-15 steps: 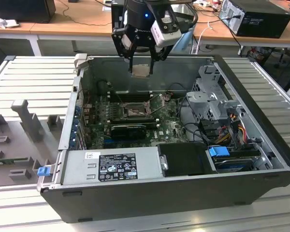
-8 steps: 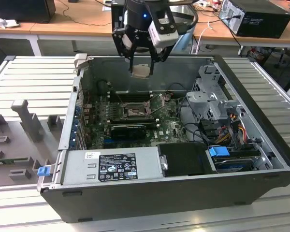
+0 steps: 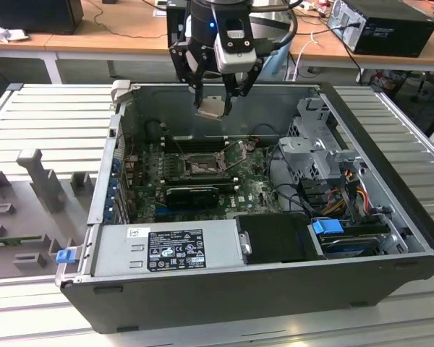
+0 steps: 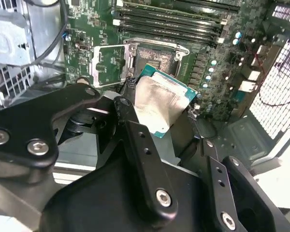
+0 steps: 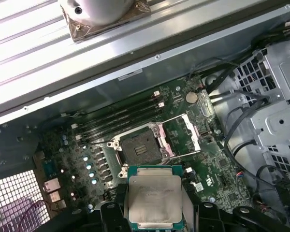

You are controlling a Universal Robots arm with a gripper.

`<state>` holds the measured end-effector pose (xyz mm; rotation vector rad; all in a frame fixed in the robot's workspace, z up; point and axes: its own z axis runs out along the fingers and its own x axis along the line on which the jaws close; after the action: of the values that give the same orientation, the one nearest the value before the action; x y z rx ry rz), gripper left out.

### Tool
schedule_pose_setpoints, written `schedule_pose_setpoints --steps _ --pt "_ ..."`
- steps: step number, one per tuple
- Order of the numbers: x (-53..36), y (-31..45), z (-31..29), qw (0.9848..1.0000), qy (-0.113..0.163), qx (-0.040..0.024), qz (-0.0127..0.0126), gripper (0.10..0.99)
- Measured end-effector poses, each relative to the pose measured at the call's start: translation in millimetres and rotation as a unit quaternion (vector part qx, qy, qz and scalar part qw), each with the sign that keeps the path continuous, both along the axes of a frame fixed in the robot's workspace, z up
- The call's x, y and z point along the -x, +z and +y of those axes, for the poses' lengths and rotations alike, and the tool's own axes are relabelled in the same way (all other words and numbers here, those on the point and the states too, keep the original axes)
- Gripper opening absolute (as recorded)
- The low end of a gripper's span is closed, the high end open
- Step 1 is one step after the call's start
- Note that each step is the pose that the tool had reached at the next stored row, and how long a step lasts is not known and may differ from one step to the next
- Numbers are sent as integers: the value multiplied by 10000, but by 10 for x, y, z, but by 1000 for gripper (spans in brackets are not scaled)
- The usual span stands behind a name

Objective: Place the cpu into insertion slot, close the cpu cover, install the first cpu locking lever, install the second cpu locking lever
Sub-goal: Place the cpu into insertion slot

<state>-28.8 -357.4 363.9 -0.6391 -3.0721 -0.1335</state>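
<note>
The pincer (image 3: 213, 101) is hanging above the open computer case (image 3: 202, 289), with its fingers closed on the cpu (image 3: 210, 108). It is gripping the chip by its edges, silvery top showing, tilted a little in the exterior view. The chip is well up in the air over the far part of the case and not yet near the board.

Below it, the insertion slot (image 3: 201, 168) is lying bare, with its dark pin field showing in the first wrist view (image 5: 141, 149). The cpu cover (image 5: 192, 131) is standing swung open beside the slot, and its square window is showing green board through it. From that I am judging the job to be at its very first step. The chip is still being carried, nothing is seated, and closing the cover and both lever steps are left to do.

Room for moving is looking fair straight above the slot. The long memory slots (image 3: 192, 144) are running just on the far side of it, and a black memory module (image 3: 192, 195) is lying just on the near side. The metal drive cage (image 3: 315, 144) and a tangle of cables are crowding the exterior view's right. The case walls are rising on all sides. The whole case is resting on a ribbed grey counter (image 3: 50, 116).
</note>
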Motion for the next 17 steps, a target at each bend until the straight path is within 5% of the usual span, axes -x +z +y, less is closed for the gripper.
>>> schedule_pose_setpoints --steps 8,15,17 --pt "0 -15 0 9978 -665 21 0 529" --pt "0 -31 0 9908 -1353 40 0 529" --pt "-1 -36 0 9874 -1581 46 0 529"
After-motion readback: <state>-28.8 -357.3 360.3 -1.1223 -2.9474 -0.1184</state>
